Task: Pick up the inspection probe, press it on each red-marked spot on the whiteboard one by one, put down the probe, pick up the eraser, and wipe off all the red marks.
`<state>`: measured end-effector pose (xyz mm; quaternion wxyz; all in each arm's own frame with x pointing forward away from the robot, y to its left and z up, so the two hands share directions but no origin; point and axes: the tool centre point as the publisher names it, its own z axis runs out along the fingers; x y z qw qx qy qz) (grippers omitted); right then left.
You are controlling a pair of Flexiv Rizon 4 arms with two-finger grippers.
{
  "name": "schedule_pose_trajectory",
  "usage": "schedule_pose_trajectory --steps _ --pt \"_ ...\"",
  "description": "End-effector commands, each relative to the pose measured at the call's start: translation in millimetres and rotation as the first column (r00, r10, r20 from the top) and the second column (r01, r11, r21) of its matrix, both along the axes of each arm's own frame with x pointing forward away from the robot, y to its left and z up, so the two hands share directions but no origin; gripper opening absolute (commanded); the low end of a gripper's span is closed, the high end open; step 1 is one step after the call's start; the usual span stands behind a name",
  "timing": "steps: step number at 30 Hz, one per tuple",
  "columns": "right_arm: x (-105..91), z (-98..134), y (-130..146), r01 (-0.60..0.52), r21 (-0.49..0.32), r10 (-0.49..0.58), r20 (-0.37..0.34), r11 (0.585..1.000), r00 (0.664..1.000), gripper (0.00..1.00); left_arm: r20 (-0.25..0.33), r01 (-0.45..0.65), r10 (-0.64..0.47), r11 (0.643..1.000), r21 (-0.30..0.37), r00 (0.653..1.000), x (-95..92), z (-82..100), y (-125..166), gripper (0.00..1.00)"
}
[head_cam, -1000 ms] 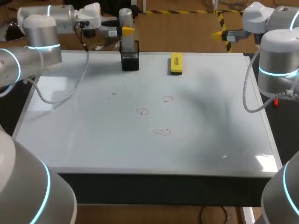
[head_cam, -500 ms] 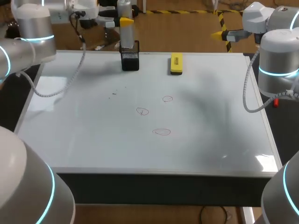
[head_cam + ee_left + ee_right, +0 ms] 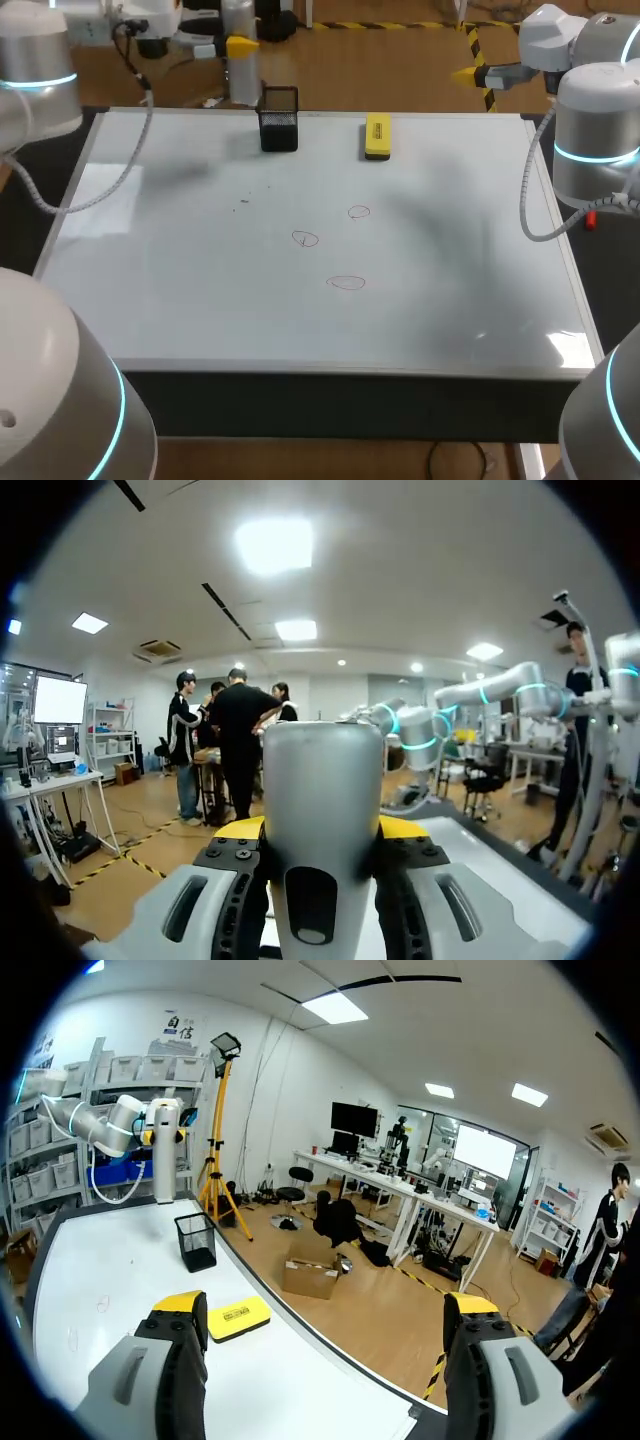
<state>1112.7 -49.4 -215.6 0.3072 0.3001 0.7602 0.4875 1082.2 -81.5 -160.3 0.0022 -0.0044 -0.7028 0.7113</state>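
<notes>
My left gripper [image 3: 240,47] is shut on the grey cylindrical probe [image 3: 238,70], holding it upright above the whiteboard's [image 3: 180,300] far edge, just left of the black mesh holder [image 3: 279,122]. In the left wrist view the probe [image 3: 322,810] fills the gap between the yellow-tipped fingers [image 3: 238,829]. Three red marks [image 3: 359,212] [image 3: 305,238] [image 3: 347,283] sit mid-board. The yellow eraser [image 3: 377,135] lies at the far edge, right of the holder. My right gripper [image 3: 468,73] hangs open and empty beyond the board's far right corner; from it I see the eraser [image 3: 238,1315], holder [image 3: 196,1241] and probe [image 3: 163,1155].
The whiteboard covers most of the table top, with faint dark specks [image 3: 245,202] left of the marks. The holder and the eraser are the only things standing on it, both at the far edge.
My left arm has carried the probe up out of the holder and off to the left. The right arm has not moved.
</notes>
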Motion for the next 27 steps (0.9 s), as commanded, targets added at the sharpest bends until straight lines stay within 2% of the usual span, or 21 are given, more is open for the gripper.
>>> schedule_pose_trajectory --steps 1,8,17,27 --pt "0.4 0 0 -0.001 0.000 0.001 -0.001 1.000 1.000 1.00 0.001 -0.217 0.217 0.976 0.001 0.976 -24.5 -3.4 22 0.00" --pt "0.4 0 0 -0.001 0.000 0.001 -0.001 1.000 1.000 1.00 0.002 -0.257 0.257 0.966 0.013 0.966 -42.7 -18.7 51 0.00" --pt "0.4 0 0 -0.001 0.000 0.001 -0.001 1.000 1.000 1.00 -0.009 -0.285 0.285 0.958 0.017 0.958 -56.6 -42.2 78 0.00" --pt "0.4 0 0 -0.001 0.000 0.001 -0.001 1.000 1.000 1.00 -0.053 -0.291 0.294 0.955 0.053 0.954 -59.2 -68.6 91 0.00"
